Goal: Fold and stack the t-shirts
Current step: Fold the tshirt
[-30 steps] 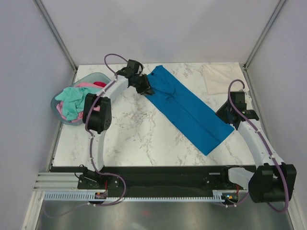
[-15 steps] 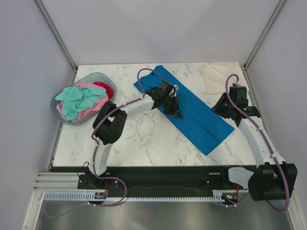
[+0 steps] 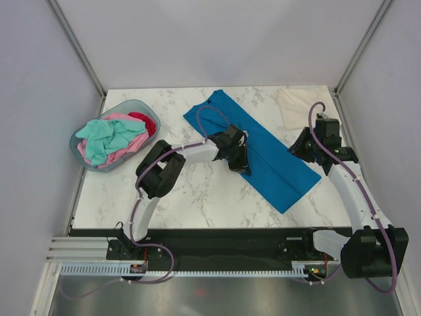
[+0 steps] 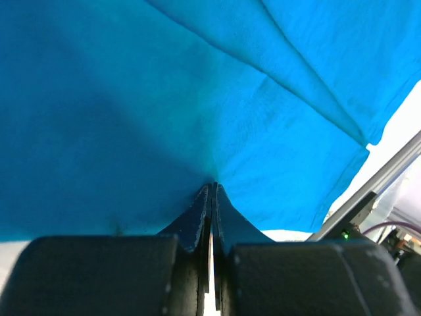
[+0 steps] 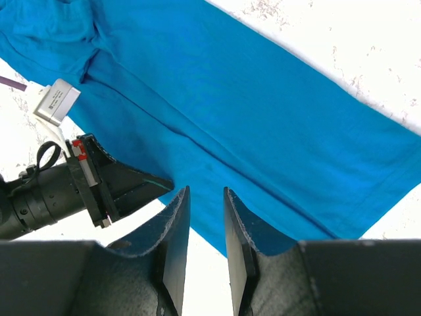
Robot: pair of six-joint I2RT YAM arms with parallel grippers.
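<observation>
Two arms flank the bright blue t-shirt (image 3: 276, 168), a long band slanting from the upper middle of the overhead frame down to the lower right. My left gripper (image 3: 239, 160) sits on its lower-left long edge, about midway along. Its jaws are pressed together with no cloth between them, and the blue cloth lies flat beneath the fingertips in the wrist view. My right gripper (image 3: 304, 146) hangs near the opposite long edge, jaws partly apart and empty. I reckon the left arm leads the next fold, carrying its edge across the band.
</observation>
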